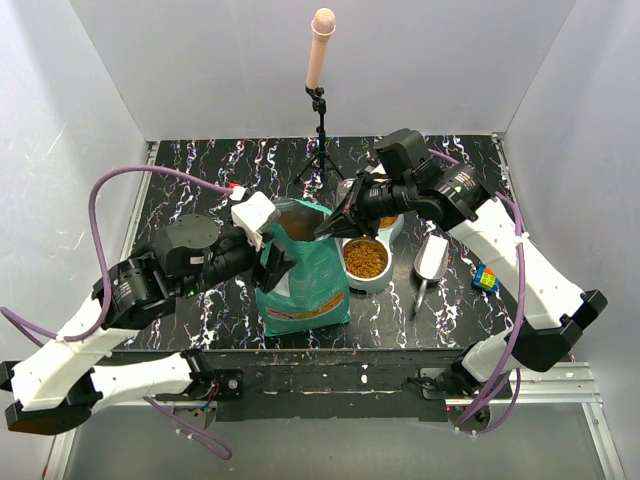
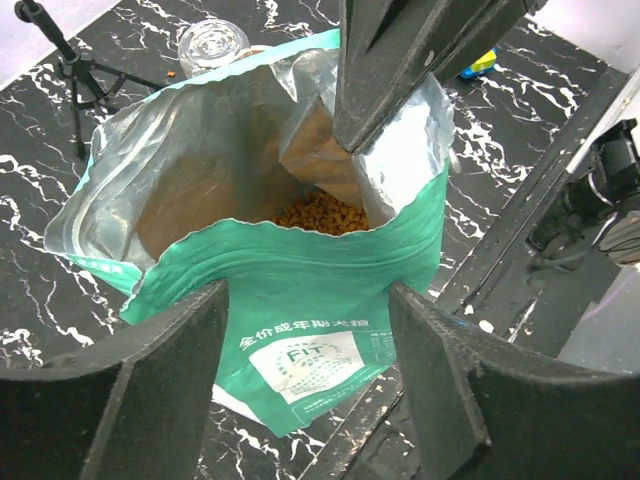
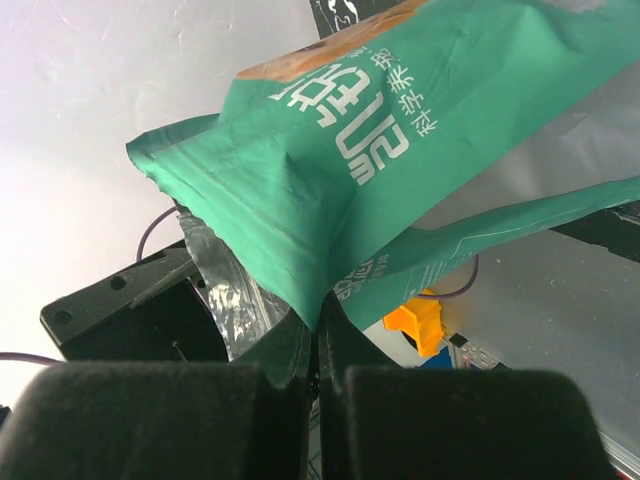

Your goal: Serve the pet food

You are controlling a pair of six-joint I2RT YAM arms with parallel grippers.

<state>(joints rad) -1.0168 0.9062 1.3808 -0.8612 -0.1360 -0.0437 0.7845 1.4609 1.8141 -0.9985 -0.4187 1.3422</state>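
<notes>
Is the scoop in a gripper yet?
No, the metal scoop lies on the table, right of the bowl of kibble, with nothing holding it.

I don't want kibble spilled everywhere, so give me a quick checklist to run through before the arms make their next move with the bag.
1. The right gripper pinching the bag rim: ok.
2. Bag mouth open, kibble visible inside: ok.
3. The left gripper holding the bag: not ok, jaws wide open.
4. Bag upright: ok.
5. The bowl beside the bag: ok, already holding kibble.
6. The scoop in hand: not ok, lying on the table right of the bowl.
</notes>
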